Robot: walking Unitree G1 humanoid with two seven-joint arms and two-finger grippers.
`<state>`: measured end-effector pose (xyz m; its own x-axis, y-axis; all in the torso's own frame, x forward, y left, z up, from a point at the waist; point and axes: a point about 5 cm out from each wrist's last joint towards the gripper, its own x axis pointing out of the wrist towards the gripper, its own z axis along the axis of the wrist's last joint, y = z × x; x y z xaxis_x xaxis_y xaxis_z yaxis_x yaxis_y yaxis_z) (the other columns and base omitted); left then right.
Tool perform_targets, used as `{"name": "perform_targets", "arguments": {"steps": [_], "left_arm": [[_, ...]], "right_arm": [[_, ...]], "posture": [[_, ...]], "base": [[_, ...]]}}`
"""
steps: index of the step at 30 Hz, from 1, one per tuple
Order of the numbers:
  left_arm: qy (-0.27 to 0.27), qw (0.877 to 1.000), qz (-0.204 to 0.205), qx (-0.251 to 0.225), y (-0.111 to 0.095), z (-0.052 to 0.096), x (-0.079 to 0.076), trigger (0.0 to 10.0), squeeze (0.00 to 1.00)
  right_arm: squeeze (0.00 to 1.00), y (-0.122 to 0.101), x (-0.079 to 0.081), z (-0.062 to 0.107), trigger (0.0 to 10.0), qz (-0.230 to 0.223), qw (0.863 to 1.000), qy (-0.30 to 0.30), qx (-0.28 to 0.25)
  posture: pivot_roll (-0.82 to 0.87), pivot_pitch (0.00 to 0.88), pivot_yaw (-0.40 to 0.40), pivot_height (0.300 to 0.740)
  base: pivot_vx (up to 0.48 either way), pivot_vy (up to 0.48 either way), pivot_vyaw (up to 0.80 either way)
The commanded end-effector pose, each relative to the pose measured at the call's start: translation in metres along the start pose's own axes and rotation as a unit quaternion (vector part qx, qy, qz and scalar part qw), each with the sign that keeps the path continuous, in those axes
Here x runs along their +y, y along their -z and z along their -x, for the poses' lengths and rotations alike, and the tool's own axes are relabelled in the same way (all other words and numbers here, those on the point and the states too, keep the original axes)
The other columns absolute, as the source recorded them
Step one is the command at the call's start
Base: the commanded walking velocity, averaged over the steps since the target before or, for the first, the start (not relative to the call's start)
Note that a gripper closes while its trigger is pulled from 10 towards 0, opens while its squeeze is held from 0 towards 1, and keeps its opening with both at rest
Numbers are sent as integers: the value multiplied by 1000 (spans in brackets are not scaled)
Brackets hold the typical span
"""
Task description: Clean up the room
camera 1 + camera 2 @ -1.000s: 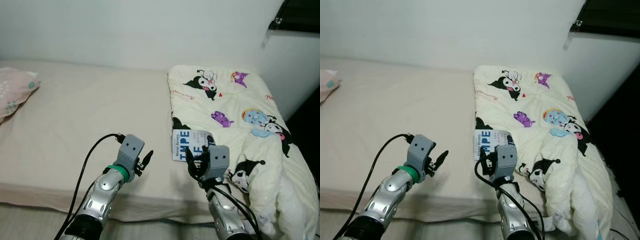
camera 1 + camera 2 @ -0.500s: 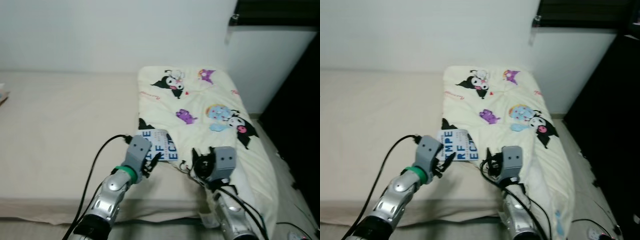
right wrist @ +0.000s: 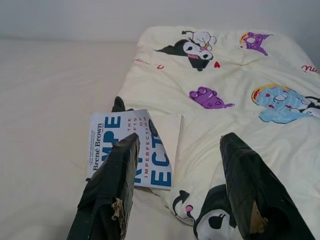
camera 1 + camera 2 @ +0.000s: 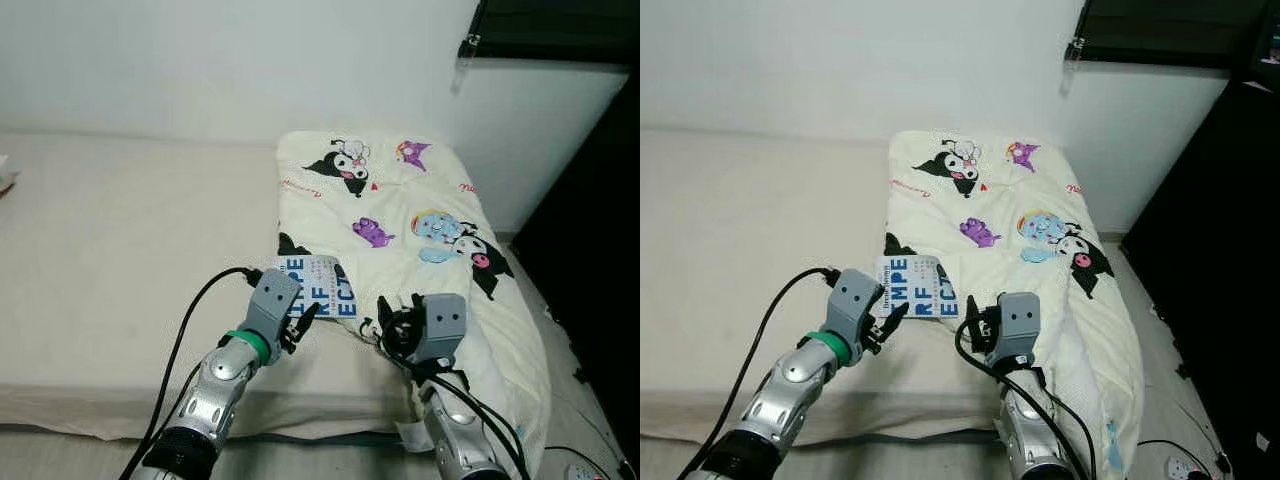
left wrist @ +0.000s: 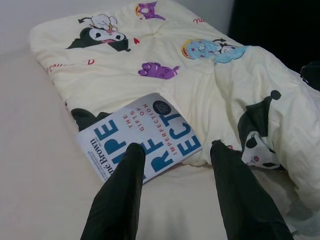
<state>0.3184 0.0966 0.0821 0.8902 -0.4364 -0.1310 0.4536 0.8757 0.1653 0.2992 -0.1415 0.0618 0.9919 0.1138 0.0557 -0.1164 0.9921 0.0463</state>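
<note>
A white book with blue lettering [image 4: 318, 287] lies flat at the near edge of the bed [image 4: 110, 250], resting partly on the cream cartoon-print blanket [image 4: 420, 215] and partly on the beige sheet. The left gripper [image 5: 175, 150] hovers just short of the book, fingers spread and holding nothing. The right gripper [image 3: 177, 145] hangs above the blanket beside the book, likewise spread and empty.
</note>
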Motion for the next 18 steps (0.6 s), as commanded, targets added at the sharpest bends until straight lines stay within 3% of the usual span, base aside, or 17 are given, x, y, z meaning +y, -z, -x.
{"name": "perform_targets", "arguments": {"steps": [1, 18], "left_arm": [[0, 1000, 4, 2, 5, 3, -1, 10000, 0], [-4, 1000, 2, -4, 2, 2, -1, 10000, 0]], "right_arm": [[0, 1, -2, 1, 10000, 8, 1000, 10, 6], [0, 1, -3, 0, 10000, 1, 1000, 10, 6]], "posture": [[-72, 23, 34, 722], [-70, 22, 34, 657]], "base": [[0, 0, 0], [0, 0, 0]]}}
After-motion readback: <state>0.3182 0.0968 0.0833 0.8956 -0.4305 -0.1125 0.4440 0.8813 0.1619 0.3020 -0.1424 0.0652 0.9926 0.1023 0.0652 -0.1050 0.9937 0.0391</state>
